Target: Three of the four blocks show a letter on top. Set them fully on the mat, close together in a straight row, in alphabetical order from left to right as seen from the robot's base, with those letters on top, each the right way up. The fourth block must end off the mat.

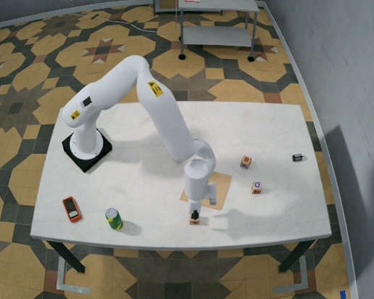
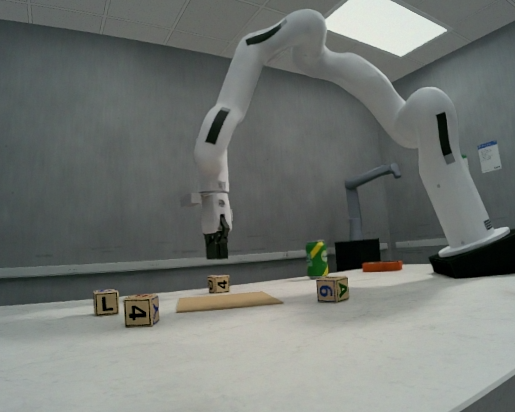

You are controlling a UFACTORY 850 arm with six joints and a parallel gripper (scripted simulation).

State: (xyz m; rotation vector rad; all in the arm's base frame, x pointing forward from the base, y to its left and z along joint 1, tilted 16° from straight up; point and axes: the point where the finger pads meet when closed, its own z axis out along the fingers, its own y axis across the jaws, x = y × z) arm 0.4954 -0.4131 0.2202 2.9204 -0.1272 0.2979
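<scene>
My gripper (image 1: pixel 194 215) is open and empty. It hangs straight above a wooden block (image 1: pixel 194 220) that lies on the table just off the front edge of the tan mat. In the side view the gripper (image 2: pixel 216 248) is well clear above this block (image 2: pixel 218 283), whose side shows a 4, beyond the mat (image 2: pixel 228 301). A block with Q on top (image 1: pixel 256 187) and another block (image 1: pixel 245 161) lie right of the mat. The side view shows a block with L on its side (image 2: pixel 106 302), one with 4 (image 2: pixel 141 310), and one with 6 and A (image 2: pixel 332 289), which the arm hides from above.
A green can (image 1: pixel 113 218) and an orange device (image 1: pixel 72 209) stand at the table's front left. A small dark object (image 1: pixel 297 157) lies far right. My base (image 1: pixel 86 149) is at the left. A grey cart (image 1: pixel 216 25) stands behind the table.
</scene>
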